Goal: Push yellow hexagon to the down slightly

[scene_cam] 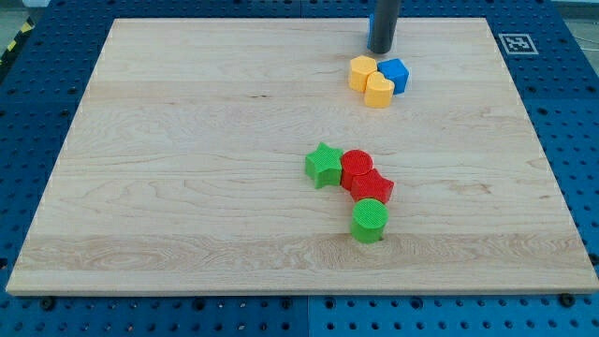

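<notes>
The yellow hexagon (362, 72) lies near the view's top, right of centre. It touches a yellow heart-like block (379, 91) just below-right and a blue block (395, 75) on its right. My tip (379, 50) stands on the board just above the yellow hexagon, slightly to its right, a small gap away.
A second group lies lower in the middle: a green star (324, 165), a red round block (357, 167), a red block (372, 186) and a green round block (370, 221), touching in a chain. The wooden board (187, 168) sits on a blue perforated table. A marker tag (516, 43) is at the top right.
</notes>
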You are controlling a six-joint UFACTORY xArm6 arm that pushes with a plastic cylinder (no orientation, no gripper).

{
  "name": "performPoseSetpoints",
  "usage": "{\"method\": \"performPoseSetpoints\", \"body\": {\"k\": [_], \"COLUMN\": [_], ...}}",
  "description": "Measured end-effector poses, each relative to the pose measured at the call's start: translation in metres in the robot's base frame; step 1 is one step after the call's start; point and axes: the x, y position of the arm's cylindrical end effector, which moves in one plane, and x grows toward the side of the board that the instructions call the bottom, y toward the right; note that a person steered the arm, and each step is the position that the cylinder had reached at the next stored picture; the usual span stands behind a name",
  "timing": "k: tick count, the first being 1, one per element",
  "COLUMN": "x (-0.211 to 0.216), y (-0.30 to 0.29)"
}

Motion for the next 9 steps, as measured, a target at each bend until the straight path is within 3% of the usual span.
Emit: {"method": "performPoseSetpoints", "body": {"k": [3, 6, 9], "x": [0.002, 0.062, 0.115], "y": [-0.041, -0.045, -0.104]}}
